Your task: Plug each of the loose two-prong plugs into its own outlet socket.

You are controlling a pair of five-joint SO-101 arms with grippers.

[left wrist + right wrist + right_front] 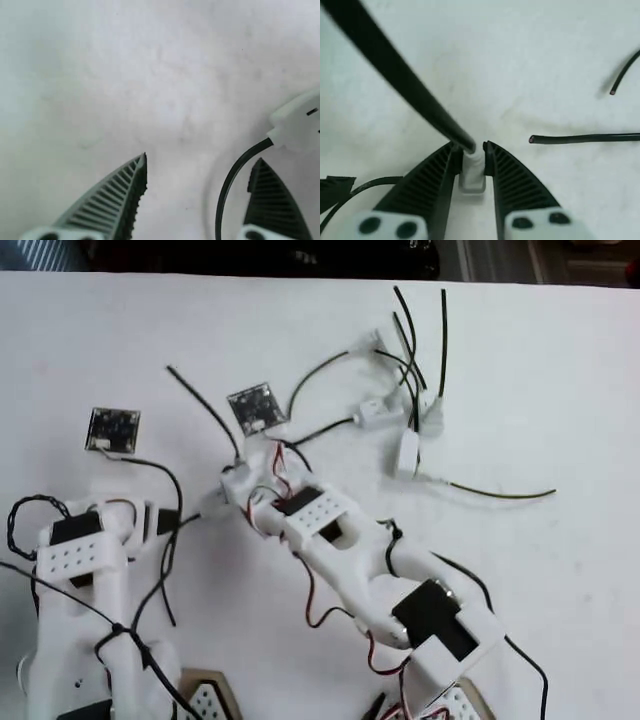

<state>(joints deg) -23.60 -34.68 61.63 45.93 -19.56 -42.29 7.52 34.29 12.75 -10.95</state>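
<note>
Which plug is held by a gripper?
The white plug pinched in the right gripper, its black cord running off; the other plugs lie loose on the table.

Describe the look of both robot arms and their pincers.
The left arm and right arm are blocky white shells with black motor blocks. Black cables loop over both; red wires trail along the right arm. The left pincer and right pincer have dark, ribbed, tapering fingers on pale bases.

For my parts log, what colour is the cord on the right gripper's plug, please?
The plug has a black cord; right wrist view shows it best.
</note>
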